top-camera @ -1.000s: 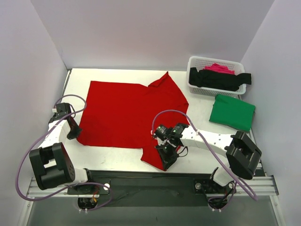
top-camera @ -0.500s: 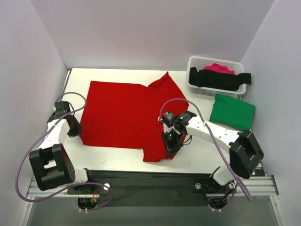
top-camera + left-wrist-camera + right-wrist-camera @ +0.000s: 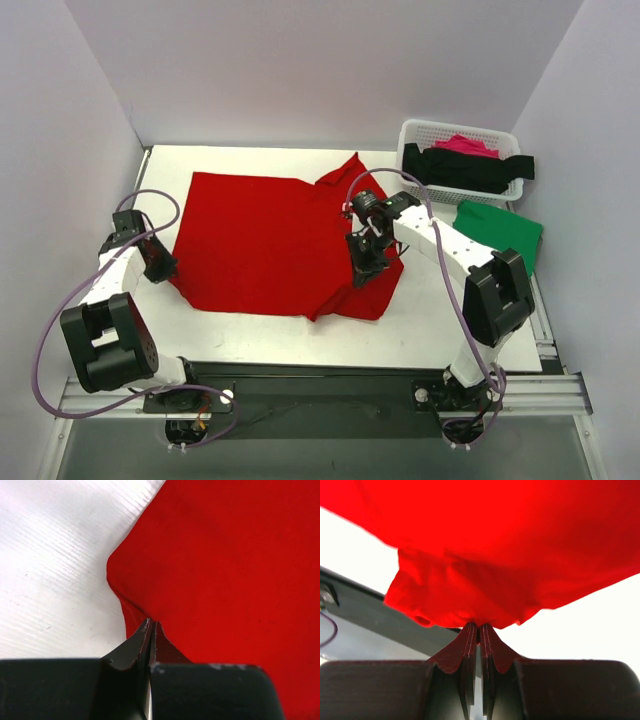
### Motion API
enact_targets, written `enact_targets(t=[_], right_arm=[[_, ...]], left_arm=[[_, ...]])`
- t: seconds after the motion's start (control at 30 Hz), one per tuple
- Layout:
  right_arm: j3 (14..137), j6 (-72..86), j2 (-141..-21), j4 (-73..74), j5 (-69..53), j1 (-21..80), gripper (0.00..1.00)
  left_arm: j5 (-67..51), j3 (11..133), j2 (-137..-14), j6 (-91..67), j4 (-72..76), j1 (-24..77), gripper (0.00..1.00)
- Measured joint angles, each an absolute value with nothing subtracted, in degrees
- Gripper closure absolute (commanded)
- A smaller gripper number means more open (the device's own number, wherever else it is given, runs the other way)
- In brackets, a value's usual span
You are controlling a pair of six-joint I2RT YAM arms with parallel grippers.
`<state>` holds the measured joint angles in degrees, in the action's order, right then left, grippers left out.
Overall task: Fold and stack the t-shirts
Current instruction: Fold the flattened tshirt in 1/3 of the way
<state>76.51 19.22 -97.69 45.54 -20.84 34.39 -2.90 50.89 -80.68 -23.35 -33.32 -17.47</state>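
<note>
A large red t-shirt [image 3: 260, 240] lies spread on the white table. My left gripper [image 3: 163, 268] is shut on its near-left corner; in the left wrist view the red t-shirt [image 3: 235, 565] runs into the closed left gripper [image 3: 151, 625]. My right gripper [image 3: 365, 268] is shut on the shirt's near-right part and holds it lifted above the body of the shirt. From the right wrist, the red t-shirt [image 3: 485, 555] hangs bunched from the closed right gripper [image 3: 479, 627]. A folded green t-shirt [image 3: 498, 232] lies at the right. Black [image 3: 465, 168] and pink [image 3: 465, 145] t-shirts sit in the basket.
The white lattice basket [image 3: 412, 135] stands at the back right, just behind the green shirt. Grey walls close in the table on the left, back and right. A black rail [image 3: 320, 385] runs along the near edge by the arm bases.
My right gripper has carried the shirt's near-right part away from the front edge, up and over the shirt toward the back. The left gripper has shifted slightly toward the back with its corner.
</note>
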Motion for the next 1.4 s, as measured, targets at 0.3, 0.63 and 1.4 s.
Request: enact_targets(t=[0.3,0.63,1.4], right_arm=[[88.53,16.64,-105.56,47.4,-19.33,27.2,1.0],[99.2,14.28,-112.36,49.17,-18.0,24.34,1.0],[113.56,13.19,-119.81,52.18,-15.88,19.4,1.0]], left_arm=[[-4.67,51.94,-84.01,-27.18,-30.13,-18.02,1.0],[-6.46,52.93,-86.08,-32.42,-24.6,-20.43,1.0],[-9.52,57.47,-91.44,-40.88,-14.44,-20.62,1.0]])
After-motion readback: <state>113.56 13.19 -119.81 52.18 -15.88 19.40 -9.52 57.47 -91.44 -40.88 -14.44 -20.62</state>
